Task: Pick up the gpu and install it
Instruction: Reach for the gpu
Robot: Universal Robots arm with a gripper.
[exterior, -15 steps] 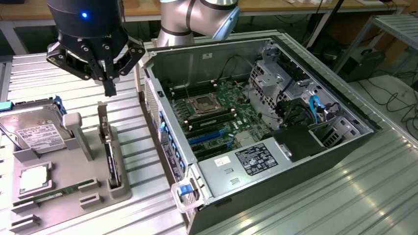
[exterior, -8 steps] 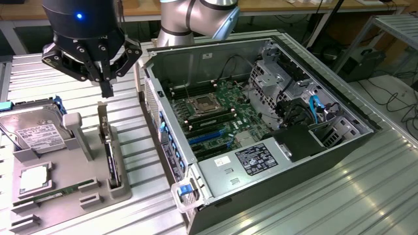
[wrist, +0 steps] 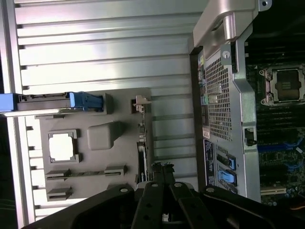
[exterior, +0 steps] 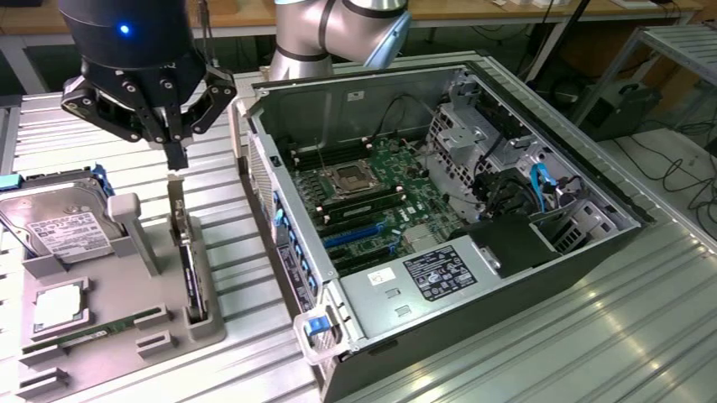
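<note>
My gripper (exterior: pixel 174 161) hangs with its jaws pressed together, pinching nothing, just above the gpu (exterior: pixel 188 269). The card stands on edge in a slot of the grey fixture tray (exterior: pixel 123 294), which sits beside the open computer case (exterior: pixel 505 319), on the exterior view's left.

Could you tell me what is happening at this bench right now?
A robot arm's hand, fingers shut, hangs right above one end of the gpu, which stands edge-on in its slot on the grey tray. They do not touch. The card is not yet lifted or installed; the open computer case sits at the exterior view's right.
</note>
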